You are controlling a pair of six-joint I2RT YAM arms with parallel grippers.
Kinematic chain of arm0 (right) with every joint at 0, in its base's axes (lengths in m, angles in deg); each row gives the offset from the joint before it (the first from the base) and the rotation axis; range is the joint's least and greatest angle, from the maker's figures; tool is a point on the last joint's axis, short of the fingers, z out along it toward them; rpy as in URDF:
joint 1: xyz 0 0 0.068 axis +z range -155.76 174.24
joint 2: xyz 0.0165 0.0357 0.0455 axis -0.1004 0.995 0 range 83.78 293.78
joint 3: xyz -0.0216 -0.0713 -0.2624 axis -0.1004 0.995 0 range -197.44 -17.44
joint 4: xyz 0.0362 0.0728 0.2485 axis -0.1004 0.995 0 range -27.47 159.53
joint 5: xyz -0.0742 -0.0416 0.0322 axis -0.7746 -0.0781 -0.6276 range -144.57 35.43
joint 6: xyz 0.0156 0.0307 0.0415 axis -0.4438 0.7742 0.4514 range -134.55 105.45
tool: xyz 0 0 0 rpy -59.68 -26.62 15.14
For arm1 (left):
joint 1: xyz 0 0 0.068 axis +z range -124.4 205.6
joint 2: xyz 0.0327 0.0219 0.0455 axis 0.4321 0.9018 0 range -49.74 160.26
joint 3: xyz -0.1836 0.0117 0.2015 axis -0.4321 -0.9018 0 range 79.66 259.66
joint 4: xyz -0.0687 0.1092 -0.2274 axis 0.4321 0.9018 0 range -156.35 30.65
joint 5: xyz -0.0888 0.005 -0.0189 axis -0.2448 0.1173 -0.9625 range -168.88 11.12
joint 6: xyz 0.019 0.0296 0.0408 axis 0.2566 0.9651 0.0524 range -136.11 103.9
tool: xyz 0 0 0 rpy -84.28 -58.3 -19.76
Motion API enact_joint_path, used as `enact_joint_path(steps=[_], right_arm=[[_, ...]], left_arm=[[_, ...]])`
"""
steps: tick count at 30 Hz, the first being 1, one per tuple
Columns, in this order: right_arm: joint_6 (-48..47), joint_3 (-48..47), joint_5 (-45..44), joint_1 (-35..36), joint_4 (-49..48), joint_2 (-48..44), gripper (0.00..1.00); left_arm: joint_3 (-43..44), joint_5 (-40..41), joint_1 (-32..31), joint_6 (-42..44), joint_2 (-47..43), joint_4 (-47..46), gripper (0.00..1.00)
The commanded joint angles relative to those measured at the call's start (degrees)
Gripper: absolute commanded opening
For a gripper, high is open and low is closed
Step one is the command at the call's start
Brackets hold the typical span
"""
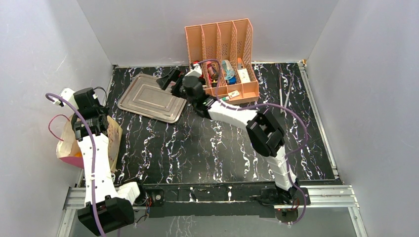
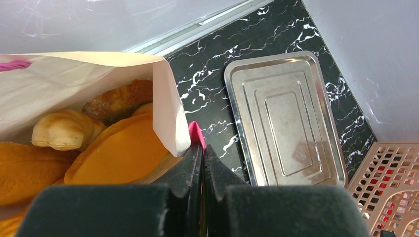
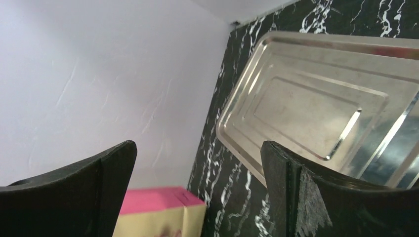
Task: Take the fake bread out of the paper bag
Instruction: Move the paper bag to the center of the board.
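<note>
Matt paper bag [image 2: 74, 79]; shiny metal tray [image 2: 284, 123]; smooth marble-look table [image 1: 197, 143].

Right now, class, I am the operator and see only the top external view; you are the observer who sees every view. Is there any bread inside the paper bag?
Observer: Yes. The left wrist view looks into the open paper bag, and several pieces of fake bread lie inside.
Operator: What is the left gripper doing?
Observer: The left gripper is shut, pinching the bag's pink rim.
Operator: And the right one?
Observer: The right gripper is open and empty, with the metal tray past its fingers.
</note>
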Motion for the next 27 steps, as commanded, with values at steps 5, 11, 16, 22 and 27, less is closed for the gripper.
enact_joint_path(steps=[5, 11, 16, 22, 27], right_arm=[[-45.3, -8.14, -26.41, 5.42, 4.33, 1.51, 0.98], [-63.22, -2.95, -21.24, 5.42, 3.4, -1.66, 0.98], [-62.16, -3.33, -21.27, 5.42, 7.11, -1.68, 0.98], [-60.99, -1.29, -13.87, 5.42, 8.36, -3.24, 0.92], [-61.9, -1.45, -6.99, 5.42, 9.73, -2.58, 0.52]], left_arm=[[0.29, -0.1, -0.24, -0.3, -1.88, -2.03, 0.0], [-0.04, -0.03, -0.19, -0.23, -2.22, -1.84, 0.0], [-0.54, -0.2, -0.22, -0.26, -2.54, -2.08, 0.0], [-0.94, -0.8, -0.19, -0.69, -2.52, -2.43, 0.0], [-1.34, -1.43, -0.19, -1.08, -2.66, -2.65, 0.0]])
